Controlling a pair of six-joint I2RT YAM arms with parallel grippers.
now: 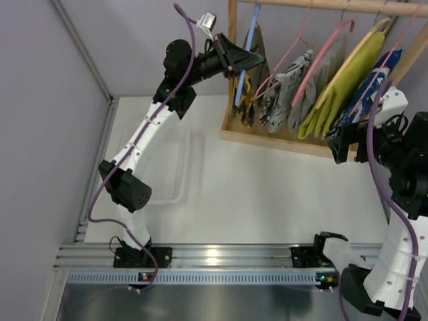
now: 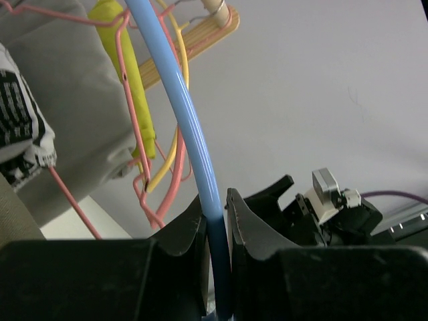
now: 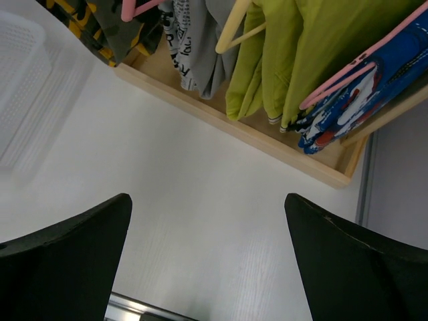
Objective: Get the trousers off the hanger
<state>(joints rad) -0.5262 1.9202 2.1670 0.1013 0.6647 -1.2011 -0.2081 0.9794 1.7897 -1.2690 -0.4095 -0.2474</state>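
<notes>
My left gripper [image 2: 215, 207] pinches the light blue hanger [image 2: 179, 100] by its arm, up at twelve o'clock on the table. The camouflage trousers [image 1: 246, 100] hang below it at the rack's left end. The thin plastic could slip or flex between my jaws, or its hook could snag the wooden rail [image 1: 321, 5]. A pink hanger [image 2: 137, 134] crowds in at nine o'clock in my wrist view. My right gripper [image 3: 207, 200] hangs spread wide, holding nothing.
</notes>
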